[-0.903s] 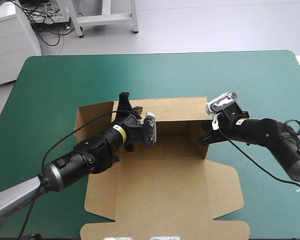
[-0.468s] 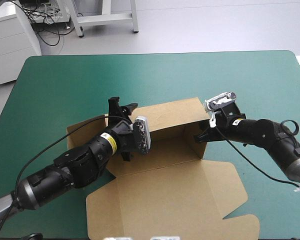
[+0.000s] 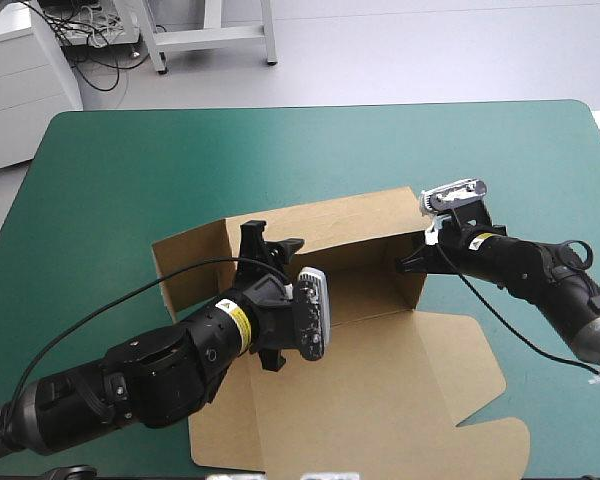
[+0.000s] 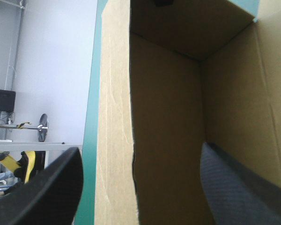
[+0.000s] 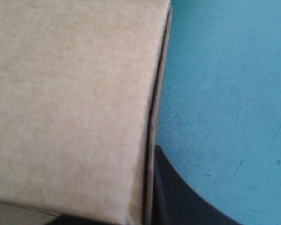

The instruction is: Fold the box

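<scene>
The brown box sits at the middle of the frame on the teal-green cover, its back and right walls raised and its lid flat toward the lower right. The left gripper is spread open above the box. The right gripper pinches the right wall at its corner.

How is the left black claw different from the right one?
The left black gripper holds its fingers wide apart, above the brown board box; the right black gripper pinches a wall, nearly shut. Left is at the box's left end, right at its right corner. Only the right one reaches a raised wall.
</scene>
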`<state>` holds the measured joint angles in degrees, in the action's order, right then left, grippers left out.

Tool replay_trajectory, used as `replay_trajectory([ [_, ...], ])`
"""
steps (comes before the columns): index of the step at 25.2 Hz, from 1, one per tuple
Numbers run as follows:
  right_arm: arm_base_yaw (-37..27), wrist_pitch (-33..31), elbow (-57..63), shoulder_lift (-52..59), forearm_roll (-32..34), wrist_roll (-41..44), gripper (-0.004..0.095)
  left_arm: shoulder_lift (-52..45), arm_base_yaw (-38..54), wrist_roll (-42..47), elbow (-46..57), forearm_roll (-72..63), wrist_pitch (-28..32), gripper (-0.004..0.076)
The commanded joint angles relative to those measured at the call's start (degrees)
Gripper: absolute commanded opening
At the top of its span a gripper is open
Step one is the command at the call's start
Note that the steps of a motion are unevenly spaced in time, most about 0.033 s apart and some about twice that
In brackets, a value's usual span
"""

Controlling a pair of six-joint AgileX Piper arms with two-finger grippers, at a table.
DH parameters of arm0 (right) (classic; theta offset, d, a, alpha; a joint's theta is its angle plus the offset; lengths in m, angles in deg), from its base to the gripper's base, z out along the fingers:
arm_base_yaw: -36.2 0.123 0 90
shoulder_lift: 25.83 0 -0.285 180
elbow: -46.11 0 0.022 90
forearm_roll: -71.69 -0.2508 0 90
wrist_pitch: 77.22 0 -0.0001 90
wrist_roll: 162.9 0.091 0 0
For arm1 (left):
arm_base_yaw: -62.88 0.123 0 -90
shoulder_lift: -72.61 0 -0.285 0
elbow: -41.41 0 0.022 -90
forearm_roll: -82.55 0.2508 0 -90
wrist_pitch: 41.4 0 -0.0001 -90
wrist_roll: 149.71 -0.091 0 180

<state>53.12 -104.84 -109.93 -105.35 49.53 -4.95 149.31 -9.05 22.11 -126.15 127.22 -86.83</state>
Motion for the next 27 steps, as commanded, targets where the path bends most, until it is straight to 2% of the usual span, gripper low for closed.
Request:
replay_trajectory([
  [1, -0.2, 4.1, -1.8, 1.5, 0.0, 0.4, -0.0019, -1.1, -2.0, -0.8, -5.6, 0.2, -2.1, 0.0429],
  [2, -0.2, 4.1, -2.0, 1.5, 0.0, 0.3, -0.0019, -1.1, -2.0, -1.8, -6.5, -0.3, -2.7, 0.0366],
  [4, -0.2, 3.8, -2.4, 1.5, 0.0, -0.1, -0.0019, -1.1, -2.0, -2.5, -8.2, -0.3, -3.1, 0.0149],
  [6, -0.2, 3.4, -3.0, 1.5, 0.2, -0.3, -0.0019, -1.1, -2.0, -2.9, -9.5, -0.3, -3.6, -0.0026],
  [7, -0.2, 3.4, -3.1, 1.5, 0.2, -0.3, -0.0019, -1.1, -1.9, -3.3, -10.1, -0.3, -4.1, -0.0004],
  [12, -0.2, 1.7, -4.3, 1.5, 1.2, -0.3, -0.0019, -1.1, 3.3, -4.1, -13.4, -7.6, -5.8, -0.0006],
  [18, -0.2, -3.2, -7.4, 1.5, 5.7, 2.4, -0.0020, -1.1, 20.9, -11.2, -15.6, -24.2, -5.2, -0.0006],
  [20, -0.2, -6.7, -9.4, 1.5, 7.9, 4.0, -0.0020, -1.1, 26.7, -13.4, -15.8, -30.0, -4.5, -0.0006],
  [21, -0.4, -11.0, -12.1, 1.5, 10.2, 6.6, -0.0020, -1.2, 33.1, -14.3, -15.8, -34.4, -2.9, -0.0006],
  [24, -0.7, -17.7, -16.9, 1.1, 13.5, 12.2, -0.0022, -1.2, 41.6, -14.4, -15.8, -40.8, 0.0, -0.0006],
  [27, -0.7, -27.8, -23.6, -4.3, 17.1, 15.3, -0.0022, -1.2, 48.7, -13.2, -15.8, -44.7, -0.1, -0.0006],
])
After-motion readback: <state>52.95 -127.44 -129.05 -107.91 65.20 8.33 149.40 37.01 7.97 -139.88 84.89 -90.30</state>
